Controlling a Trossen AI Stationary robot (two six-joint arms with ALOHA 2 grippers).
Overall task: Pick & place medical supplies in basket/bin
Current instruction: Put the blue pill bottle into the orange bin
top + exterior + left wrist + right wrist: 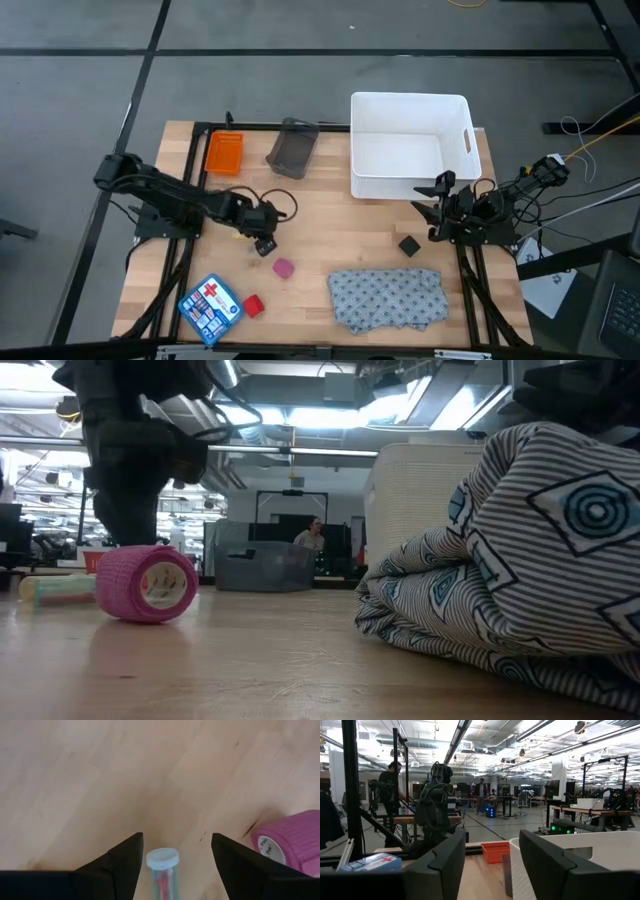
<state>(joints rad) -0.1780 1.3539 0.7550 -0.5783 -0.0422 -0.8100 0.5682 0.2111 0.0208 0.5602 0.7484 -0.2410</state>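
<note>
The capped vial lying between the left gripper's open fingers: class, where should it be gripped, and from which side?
Grip the vial across its clear body, just behind the white cap, coming straight down from above. It lies flat on the table, and the left gripper already straddles it, one finger on each side.

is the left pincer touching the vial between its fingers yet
Apart. The left wrist view shows the left pincer open, bare table showing on both sides between the vial and each finger.

Bare desk (330, 235) lies open between the arms; only the pink roll (283, 268) and black block (408, 245) interrupt it.
</note>
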